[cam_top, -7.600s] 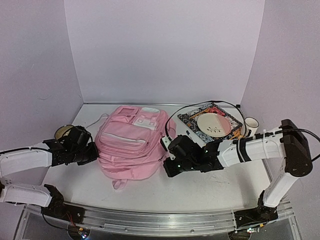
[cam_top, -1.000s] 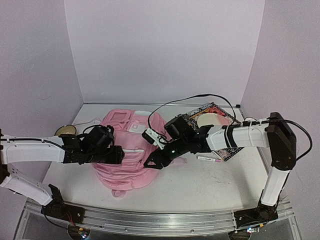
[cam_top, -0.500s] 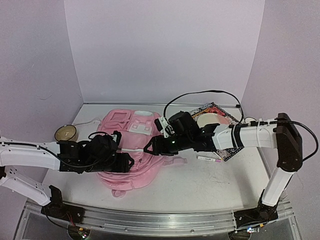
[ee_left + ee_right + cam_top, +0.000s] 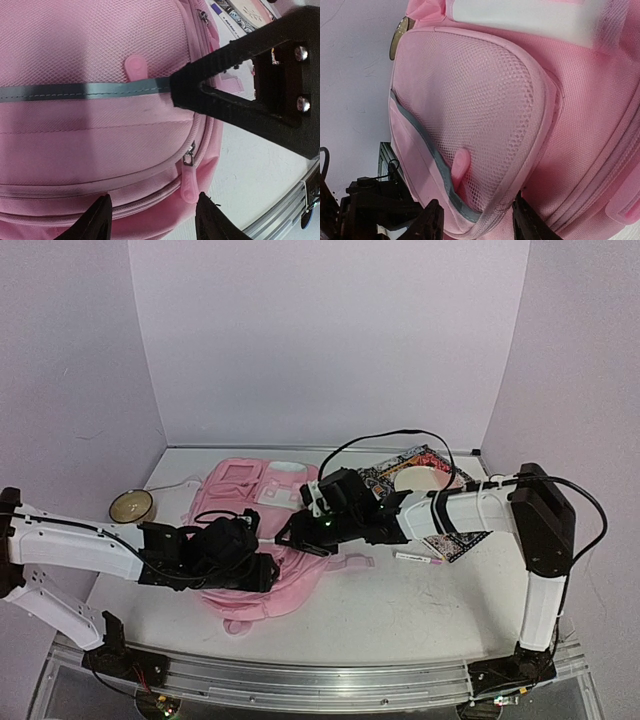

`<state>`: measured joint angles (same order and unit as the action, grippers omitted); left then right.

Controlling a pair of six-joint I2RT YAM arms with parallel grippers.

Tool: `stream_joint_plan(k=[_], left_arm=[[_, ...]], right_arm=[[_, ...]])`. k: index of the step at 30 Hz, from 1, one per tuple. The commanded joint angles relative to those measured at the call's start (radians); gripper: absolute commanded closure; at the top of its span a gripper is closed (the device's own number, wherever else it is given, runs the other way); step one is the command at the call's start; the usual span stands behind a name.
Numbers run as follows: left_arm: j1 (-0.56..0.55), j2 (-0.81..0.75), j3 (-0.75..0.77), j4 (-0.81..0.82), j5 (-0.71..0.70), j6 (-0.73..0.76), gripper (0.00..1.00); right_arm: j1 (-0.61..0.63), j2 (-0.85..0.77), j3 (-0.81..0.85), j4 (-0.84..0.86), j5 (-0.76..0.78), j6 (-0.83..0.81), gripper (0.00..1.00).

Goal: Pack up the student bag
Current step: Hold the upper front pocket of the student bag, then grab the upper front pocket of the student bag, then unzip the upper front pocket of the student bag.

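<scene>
left gripper point(image 4: 155, 222) and right gripper point(image 4: 477, 220) spread over a pink backpack point(image 4: 232, 485)

left gripper's fingers stand apart on either side of a pink zipper pull point(image 4: 189, 182), gripping nothing. right gripper's fingers are also apart, close over the mesh pocket point(image 4: 485, 110). backpack lies flat on the white table point(image 4: 420, 610), left of centre, under both grippers.

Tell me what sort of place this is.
Most likely a robot lab test cell: plain lilac walls box in a white table, the left arm and right arm are mounted by an aluminium rail at its edge, and a pink backpack lies staged.
</scene>
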<state>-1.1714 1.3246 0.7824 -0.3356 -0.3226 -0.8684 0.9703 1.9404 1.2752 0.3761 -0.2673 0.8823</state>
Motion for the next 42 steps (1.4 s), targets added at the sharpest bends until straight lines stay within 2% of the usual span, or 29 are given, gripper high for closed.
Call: stream_joint_plan(k=[1, 12, 17, 22, 27, 29, 36, 42], left_arm=[[-0.013, 0.046, 0.063, 0.057, -0.007, 0.014, 0.44], [-0.049, 0.152, 0.120, 0.072, -0.050, 0.016, 0.45], [-0.070, 0.203, 0.136, 0.050, -0.104, 0.010, 0.51], [-0.095, 0.254, 0.165, 0.020, -0.128, 0.017, 0.67], [-0.106, 0.224, 0.166, -0.009, -0.131, 0.023, 0.94], [-0.106, 0.198, 0.158, -0.026, -0.131, 0.018, 1.00], [-0.106, 0.097, 0.099, -0.129, -0.122, -0.033, 1.00], [-0.106, 0.000, -0.002, -0.198, -0.121, -0.112, 1.00]], right_arm=[[0.002, 0.015, 0.052, 0.025, -0.017, 0.029, 0.55], [0.003, 0.021, 0.050, 0.041, -0.033, 0.051, 0.61], [0.003, 0.024, 0.054, 0.045, -0.036, 0.059, 0.64], [0.003, 0.025, 0.057, 0.046, -0.038, 0.060, 0.66], [0.003, 0.016, 0.047, 0.046, -0.040, 0.055, 0.72], [0.003, 0.009, 0.040, 0.044, -0.037, 0.050, 0.75], [-0.031, -0.025, 0.020, 0.019, -0.040, 0.007, 0.99], [-0.121, -0.072, 0.012, -0.054, -0.083, -0.074, 1.00]])
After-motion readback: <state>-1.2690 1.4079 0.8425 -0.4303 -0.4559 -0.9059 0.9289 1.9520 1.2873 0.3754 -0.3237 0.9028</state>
